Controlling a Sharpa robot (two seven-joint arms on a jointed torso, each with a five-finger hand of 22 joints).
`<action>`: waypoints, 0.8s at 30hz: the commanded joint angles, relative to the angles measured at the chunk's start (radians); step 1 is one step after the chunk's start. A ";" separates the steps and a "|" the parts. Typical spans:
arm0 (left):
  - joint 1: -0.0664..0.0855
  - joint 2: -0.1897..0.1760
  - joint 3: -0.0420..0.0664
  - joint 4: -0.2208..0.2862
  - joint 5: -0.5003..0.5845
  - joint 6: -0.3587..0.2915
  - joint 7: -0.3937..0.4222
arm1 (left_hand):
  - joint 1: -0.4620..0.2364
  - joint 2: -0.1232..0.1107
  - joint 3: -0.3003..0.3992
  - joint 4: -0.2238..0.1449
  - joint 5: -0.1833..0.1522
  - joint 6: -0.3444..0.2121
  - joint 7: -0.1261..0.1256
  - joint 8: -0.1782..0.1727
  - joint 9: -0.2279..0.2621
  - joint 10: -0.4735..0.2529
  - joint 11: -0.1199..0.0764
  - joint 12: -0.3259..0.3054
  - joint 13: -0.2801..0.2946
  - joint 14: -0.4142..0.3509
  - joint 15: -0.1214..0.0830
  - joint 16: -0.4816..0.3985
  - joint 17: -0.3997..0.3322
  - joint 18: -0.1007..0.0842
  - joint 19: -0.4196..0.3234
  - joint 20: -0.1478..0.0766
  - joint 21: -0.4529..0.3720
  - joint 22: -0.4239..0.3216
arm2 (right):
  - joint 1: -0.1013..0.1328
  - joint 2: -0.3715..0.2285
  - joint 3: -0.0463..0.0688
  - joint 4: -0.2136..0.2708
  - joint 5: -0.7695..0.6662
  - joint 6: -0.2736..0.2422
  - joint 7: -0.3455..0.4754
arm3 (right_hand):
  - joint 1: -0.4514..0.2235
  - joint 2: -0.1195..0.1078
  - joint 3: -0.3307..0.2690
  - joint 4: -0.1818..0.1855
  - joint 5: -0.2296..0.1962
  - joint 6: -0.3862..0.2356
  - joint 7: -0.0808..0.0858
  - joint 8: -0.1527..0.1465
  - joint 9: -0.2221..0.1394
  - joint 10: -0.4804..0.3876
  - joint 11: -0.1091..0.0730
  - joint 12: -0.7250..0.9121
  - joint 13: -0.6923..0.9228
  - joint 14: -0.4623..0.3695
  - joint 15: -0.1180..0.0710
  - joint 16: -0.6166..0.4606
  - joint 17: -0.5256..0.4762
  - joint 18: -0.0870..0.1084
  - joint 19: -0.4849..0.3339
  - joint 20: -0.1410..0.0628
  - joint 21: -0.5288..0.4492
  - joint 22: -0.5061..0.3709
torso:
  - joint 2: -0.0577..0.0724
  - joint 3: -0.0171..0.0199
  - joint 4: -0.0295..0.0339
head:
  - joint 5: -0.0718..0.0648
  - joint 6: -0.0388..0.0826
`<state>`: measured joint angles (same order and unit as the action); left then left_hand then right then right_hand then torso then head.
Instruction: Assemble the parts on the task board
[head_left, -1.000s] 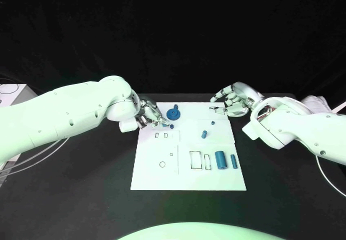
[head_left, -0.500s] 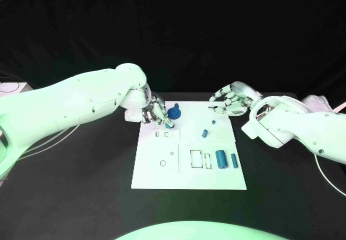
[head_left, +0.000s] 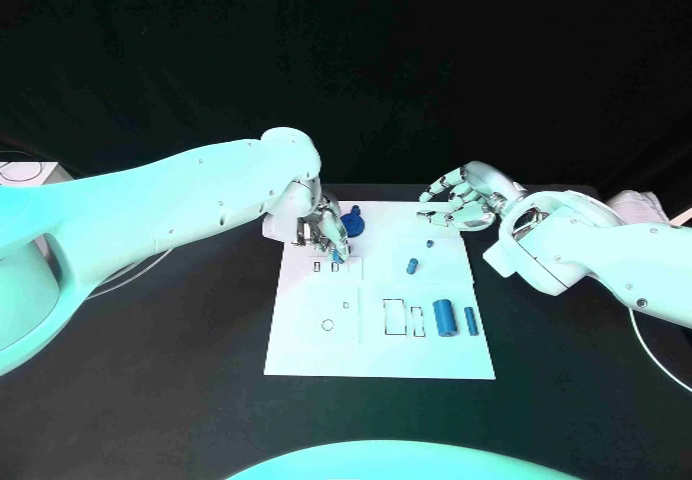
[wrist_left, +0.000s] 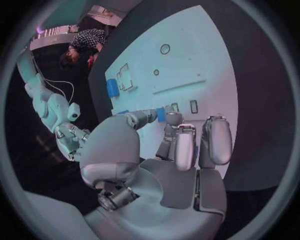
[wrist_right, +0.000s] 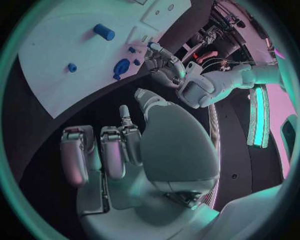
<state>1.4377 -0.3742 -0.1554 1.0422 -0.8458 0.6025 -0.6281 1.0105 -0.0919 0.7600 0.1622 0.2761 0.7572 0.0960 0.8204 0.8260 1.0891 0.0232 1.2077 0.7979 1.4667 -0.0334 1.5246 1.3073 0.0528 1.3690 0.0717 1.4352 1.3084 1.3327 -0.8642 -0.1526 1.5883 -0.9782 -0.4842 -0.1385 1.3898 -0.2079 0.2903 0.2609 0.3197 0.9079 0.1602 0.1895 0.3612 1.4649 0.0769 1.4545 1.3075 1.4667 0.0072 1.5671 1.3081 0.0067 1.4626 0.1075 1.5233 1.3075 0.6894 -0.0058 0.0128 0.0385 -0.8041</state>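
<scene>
Left robot hand (head_left: 323, 236) pinching a small blue part (head_left: 338, 256) over the task board (head_left: 379, 350).
The part sits at its fingertips, above the slots at the board's far left — right robot hand (head_left: 459, 200) hovers off the far right corner, fingers curled, empty. Other blue parts (head_left: 444, 319) lie on the board.
</scene>
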 joint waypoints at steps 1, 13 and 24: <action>0.002 0.009 -0.008 -0.003 -0.041 0.038 -0.007 | -0.008 0.005 0.244 -0.246 0.005 0.008 0.001 0.002 0.002 0.007 -0.001 0.006 0.005 0.073 -0.004 0.004 0.192 0.011 0.006 0.000 0.004 0.020 | 0.000 0.003 0.000 -0.001 -0.015 0.000 0.006 | 0.000 -0.003 0.008 0.001 0.004 -0.007 0.003 0.005 0.001 -0.004 0.001 -0.003 0.155 0.104 -0.003 0.004 0.263 0.007 0.083 -0.001 -0.004 0.229 | 0.000 -0.0009 0.0006 | 0.001 -0.002; 0.000 0.028 -0.027 -0.016 -0.053 0.017 -0.007 | -0.058 0.015 0.261 -0.273 0.058 0.020 -0.003 0.002 0.019 0.026 -0.005 0.023 0.029 0.077 -0.009 0.009 0.199 0.009 0.013 -0.005 0.012 0.031 | 0.000 0.007 0.000 -0.004 -0.002 -0.039 0.035 | 0.005 -0.005 0.024 -0.004 0.009 -0.010 0.003 0.008 0.001 -0.030 0.001 -0.032 0.129 0.095 -0.003 -0.013 0.231 0.024 0.049 -0.001 -0.076 0.182 | 0.001 -0.0004 -0.0004 | 0.002 -0.003; -0.002 0.031 -0.029 -0.017 -0.061 0.016 -0.007 | -0.071 0.018 0.264 -0.280 0.075 0.023 -0.005 0.003 0.025 0.030 -0.007 0.027 0.035 0.079 -0.010 0.011 0.202 0.008 0.015 -0.006 0.014 0.034 | -0.001 0.011 0.000 -0.009 0.015 -0.067 0.065 | 0.002 -0.018 0.056 -0.011 0.007 -0.021 0.003 0.015 0.001 -0.140 0.001 -0.164 0.014 0.052 -0.005 -0.093 0.103 0.068 -0.045 -0.003 -0.271 0.057 | 0.002 0.0007 0.0001 | 0.002 -0.006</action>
<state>1.4364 -0.3466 -0.1842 1.0253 -0.8968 0.6109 -0.6332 0.9479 -0.0733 0.7547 0.1567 0.3450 0.7743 0.0927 0.8204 0.8502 1.1120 0.0179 1.2308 0.8319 1.4630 -0.0371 1.5296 1.3073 0.0529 1.3761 0.0645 1.4435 1.3081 1.3326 -0.8548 -0.1529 1.5800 -0.9730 -0.5280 -0.1082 1.3964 -0.2150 0.3435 0.2499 0.3238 0.8915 0.1616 0.2040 0.3615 1.3377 0.0789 1.3028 1.3000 1.4668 0.0072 1.4792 1.3077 0.0687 1.4225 0.1055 1.2686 1.3081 0.6912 -0.0054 0.0131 0.0402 -0.8088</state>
